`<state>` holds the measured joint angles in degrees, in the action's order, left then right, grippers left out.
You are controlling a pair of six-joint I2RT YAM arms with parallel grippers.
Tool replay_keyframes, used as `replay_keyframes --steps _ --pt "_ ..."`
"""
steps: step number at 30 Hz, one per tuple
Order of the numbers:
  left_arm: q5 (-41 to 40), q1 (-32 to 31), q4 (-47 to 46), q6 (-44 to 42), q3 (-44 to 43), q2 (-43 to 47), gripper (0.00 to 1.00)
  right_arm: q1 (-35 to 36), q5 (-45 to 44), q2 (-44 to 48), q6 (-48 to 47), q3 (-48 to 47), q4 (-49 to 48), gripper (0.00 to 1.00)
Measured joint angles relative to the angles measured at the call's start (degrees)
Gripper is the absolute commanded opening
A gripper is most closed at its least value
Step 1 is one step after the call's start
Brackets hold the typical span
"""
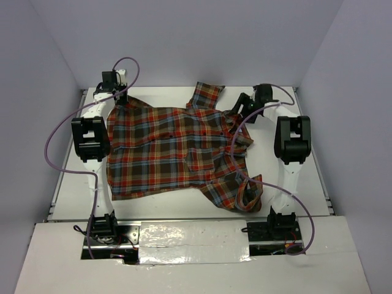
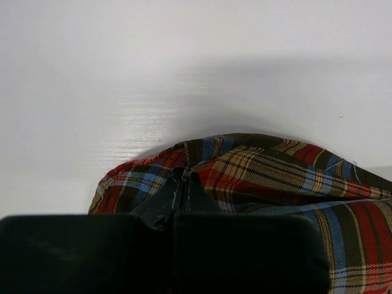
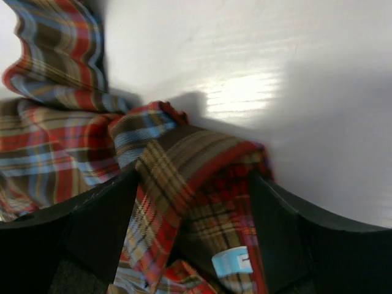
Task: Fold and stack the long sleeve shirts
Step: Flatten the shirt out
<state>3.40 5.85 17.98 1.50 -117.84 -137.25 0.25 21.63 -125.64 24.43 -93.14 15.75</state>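
Note:
The plaid long sleeve shirt [image 1: 171, 147] lies spread across the white table, collar toward the right. My left gripper [image 1: 120, 101] sits at the shirt's far left corner. In the left wrist view its fingertips [image 2: 184, 177] are pressed together on a raised fold of the plaid cloth [image 2: 275, 165]. My right gripper [image 1: 239, 109] is over the collar. In the right wrist view its jaws [image 3: 193, 177] stand wide apart, with the collar and its small light blue neck label [image 3: 233, 262] lying loose between them.
One sleeve [image 1: 208, 93] bunches toward the table's far edge and the other [image 1: 245, 193] curls at the near right. Bare white table [image 1: 184, 211] shows in front of the shirt. Grey walls close in the back and both sides.

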Motion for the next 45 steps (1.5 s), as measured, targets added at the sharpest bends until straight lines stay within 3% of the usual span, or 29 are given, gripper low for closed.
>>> replay_keyframes --steps 3,6,7,8,13,18,27,29,30,31,33,34,36,38,40,45 --pt "-0.4 0.0 0.0 0.0 0.0 0.0 0.0 1.0 1.4 -1.2 1.5 -0.9 -0.3 0.69" --pt "-0.8 0.0 0.0 0.0 0.0 0.0 0.0 1.5 1.5 -1.5 4.4 -0.9 -0.3 0.34" --pt "-0.9 0.0 0.0 0.0 0.0 0.0 0.0 1.6 1.3 -1.7 5.7 -1.0 -0.4 0.09" --pt "-1.1 0.0 0.0 0.0 0.0 0.0 0.0 1.6 1.1 -1.9 7.3 -0.9 -0.8 0.0" --pt "-1.9 0.4 0.0 0.1 -0.2 0.0 0.0 -1.9 -1.4 -1.8 16.0 1.8 -6.0 0.0" --pt "-1.6 1.5 0.1 0.6 -2.5 0.0 0.0 -6.6 -4.3 1.9 21.2 11.3 -14.3 0.0" --pt "-0.7 1.7 -2.1 3.3 -3.8 -1.2 0.0 -6.4 -3.2 3.4 20.7 7.9 -19.1 0.0" --pt "-0.7 1.7 -2.7 3.4 -4.5 -2.4 0.12 -6.4 -2.5 3.3 20.7 7.6 -19.8 0.08" --pt "-0.7 1.7 -2.9 3.4 -4.5 -3.0 0.12 -6.4 -2.3 3.2 20.7 7.6 -20.0 0.13" --pt "-0.8 1.7 -3.2 3.5 -4.5 -3.4 0.23 -6.4 -1.7 2.9 20.7 7.6 -20.2 0.27" --pt "-1.6 1.6 -3.7 3.6 -4.5 -4.1 0.44 -6.4 -1.3 2.4 20.8 7.6 -20.3 0.42" --pt "-2.3 1.6 -3.9 3.7 -4.6 -4.4 0.5 -6.4 -1.3 2.1 20.6 7.6 -20.2 0.53" --pt "-4.4 1.6 -3.9 4.5 -6.4 -5.4 0.64 -6.4 -1.5 2.1 19.6 7.1 -19.0 0.6" --pt "-6.9 1.6 -4.1 4.7 -9.2 -6.8 0.71 -6.5 -2.7 2.1 17.5 5.2 -16.1 0.69" --pt "-8.9 1.6 -4.0 4.8 -11.1 -7.3 0.8 -6.5 -5.0 2.2 15.3 3.2 -13.5 0.87" --pt "-10.1 2.3 -2.1 6.8 -16.0 -7.1 0.83 -6.5 -12.2 6.6 9.4 2.8 -6.0 0.89"
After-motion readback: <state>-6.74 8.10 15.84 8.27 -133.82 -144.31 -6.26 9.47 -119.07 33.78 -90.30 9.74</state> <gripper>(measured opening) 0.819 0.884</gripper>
